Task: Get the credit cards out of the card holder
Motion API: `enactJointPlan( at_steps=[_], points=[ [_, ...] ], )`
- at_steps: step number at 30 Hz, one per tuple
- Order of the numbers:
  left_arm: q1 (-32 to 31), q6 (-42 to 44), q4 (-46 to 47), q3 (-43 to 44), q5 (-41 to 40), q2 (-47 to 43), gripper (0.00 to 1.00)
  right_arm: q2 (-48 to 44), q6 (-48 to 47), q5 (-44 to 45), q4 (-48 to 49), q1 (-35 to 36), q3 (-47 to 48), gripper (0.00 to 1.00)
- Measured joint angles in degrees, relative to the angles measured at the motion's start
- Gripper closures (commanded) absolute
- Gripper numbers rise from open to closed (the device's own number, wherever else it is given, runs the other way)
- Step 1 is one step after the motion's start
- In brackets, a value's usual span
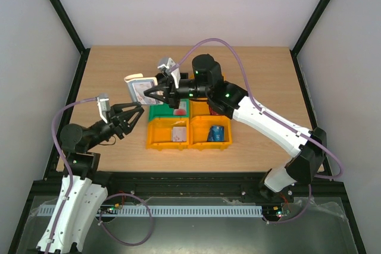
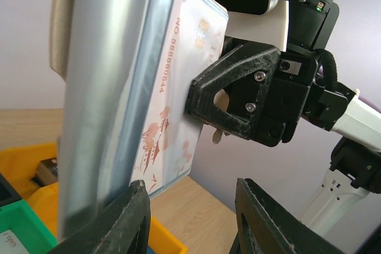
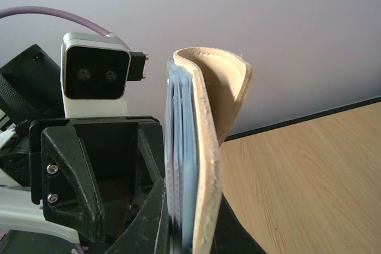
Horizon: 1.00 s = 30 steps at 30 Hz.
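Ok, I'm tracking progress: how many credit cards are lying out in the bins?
3: a reddish card in the green bin, a white-pink card in the front-left orange bin, a blue card in the front-right orange bin. The right arm may hide more.

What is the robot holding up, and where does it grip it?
The card holder: the right gripper pinches it at one edge. The left gripper is open just below, holding nothing.
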Motion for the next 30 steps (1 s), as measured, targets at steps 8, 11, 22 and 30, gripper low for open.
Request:
enactJointPlan(
  at_steps=[8, 11, 22, 30],
  points=[
    [0.81, 1.44, -2.56, 0.26, -2.64, -0.02, 0.59, 0.00, -1.90, -1.29, -0.17, -0.63, -0.20, 0.98],
    [0.79, 2.84, -3.02, 0.33, -2.71, -0.04, 0.60, 0.00, -2.25, -2.19, -0.24, -0.72, -0.20, 0.98],
    [0.90, 2.99, -1.01, 0.15, -2.36, 0.00, 0.64, 1.90, 2.82, -3.74, 5.33, -0.92, -0.26, 0.99],
    [2.27, -4.81, 8.35, -2.16, -3.13, 0.66, 0.62, 5.18, 10.10, -7.52, 13.60, -2.36, -0.11, 0.98]
  ],
)
